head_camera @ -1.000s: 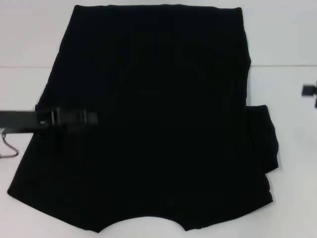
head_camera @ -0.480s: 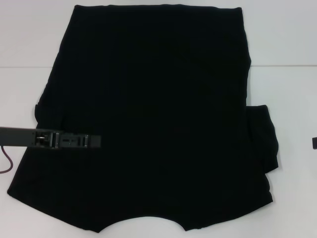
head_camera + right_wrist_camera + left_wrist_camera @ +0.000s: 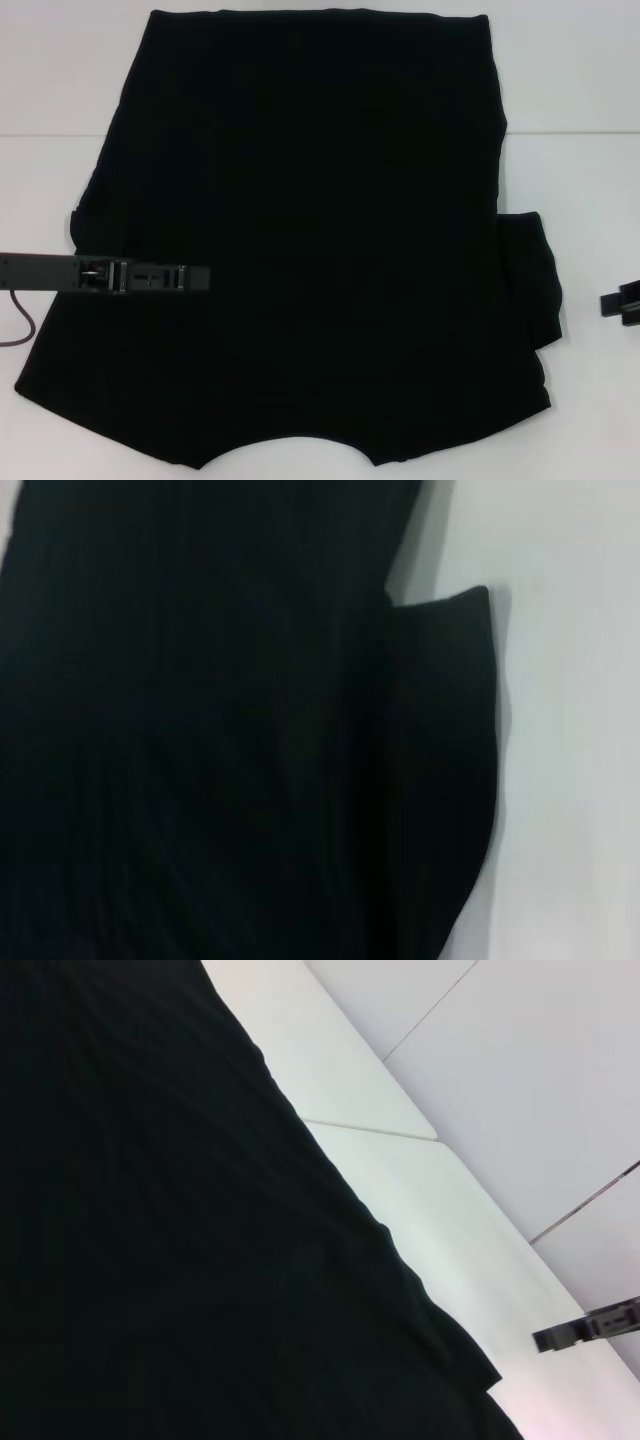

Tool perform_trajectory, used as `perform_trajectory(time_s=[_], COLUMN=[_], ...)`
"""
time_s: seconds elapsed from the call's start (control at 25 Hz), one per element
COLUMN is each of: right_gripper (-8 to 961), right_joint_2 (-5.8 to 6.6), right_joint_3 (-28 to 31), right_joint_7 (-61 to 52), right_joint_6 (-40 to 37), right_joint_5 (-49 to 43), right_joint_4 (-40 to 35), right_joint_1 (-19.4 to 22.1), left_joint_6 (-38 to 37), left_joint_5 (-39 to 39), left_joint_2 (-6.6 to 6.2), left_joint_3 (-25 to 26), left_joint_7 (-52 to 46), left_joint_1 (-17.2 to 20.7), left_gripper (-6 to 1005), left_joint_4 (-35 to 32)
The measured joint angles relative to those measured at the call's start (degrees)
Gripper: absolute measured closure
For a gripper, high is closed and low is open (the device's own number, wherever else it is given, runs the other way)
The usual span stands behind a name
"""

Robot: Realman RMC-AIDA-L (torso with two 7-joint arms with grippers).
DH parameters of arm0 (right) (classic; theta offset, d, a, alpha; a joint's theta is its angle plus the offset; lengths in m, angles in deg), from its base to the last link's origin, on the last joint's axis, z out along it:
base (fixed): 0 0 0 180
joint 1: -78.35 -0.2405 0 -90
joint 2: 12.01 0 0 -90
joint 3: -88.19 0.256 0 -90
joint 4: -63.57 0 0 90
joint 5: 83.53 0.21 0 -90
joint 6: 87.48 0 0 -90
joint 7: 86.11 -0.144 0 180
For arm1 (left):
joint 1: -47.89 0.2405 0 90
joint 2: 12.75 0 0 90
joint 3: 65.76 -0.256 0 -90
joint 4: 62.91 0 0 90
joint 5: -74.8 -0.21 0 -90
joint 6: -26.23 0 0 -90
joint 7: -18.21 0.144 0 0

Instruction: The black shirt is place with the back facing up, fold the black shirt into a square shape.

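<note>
Our left gripper (image 3: 195,277) reaches in from the left side of the head view, a flat dark bar lying over the left part of the black shirt (image 3: 310,230), roughly level with where the left sleeve would be. We cannot tell how far its fingers are parted, black on black hiding it, but they have no cloth between them. Its placement suggests we are working the left edge, where the sleeve appears already turned in over the body, since no sleeve sticks out there.

Our right gripper (image 3: 618,305) shows only as a small dark tip at the right edge of the head view, well apart from the cloth, and the same tip appears far off in the left wrist view (image 3: 585,1328). How far its fingers are parted cannot be judged either. It sits level with the right sleeve (image 3: 530,280), which still juts out beyond the shirt's side seam, so we judge that sleeve to be the next thing to fold inward.

The shirt lies flat on the white table (image 3: 580,100), filling most of the view. Its long axis runs away from us: the curved neckline (image 3: 290,450) is at the near edge, the straight hem at the far edge. The right wrist view shows the loose sleeve (image 3: 450,760) lying flat against the table, untouched.
</note>
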Motion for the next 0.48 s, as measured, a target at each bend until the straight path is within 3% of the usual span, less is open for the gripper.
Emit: perform_trajectory(time_s=[0.16, 0.48], right_gripper=[528, 527], right_joint_2=[-0.9, -2.22], right_joint_3=[0.0, -2.9], right_joint_7=[-0.4, -3.2], right_joint_6=[2.7, 7.7], right_joint_5=[-2.5, -3.9], right_joint_4=[1.9, 3.9], right_joint_1=[-1.8, -4.1], left_joint_6=[0.0, -0.1], left_joint_5=[0.2, 0.8], left_joint_2=[0.01, 0.05], left_joint_3=[0.0, 0.0], left_joint_7=[0.0, 0.0], left_joint_1=[-0.1, 0.0], left_gripper=[354, 353], left_joint_4=[0.0, 0.0])
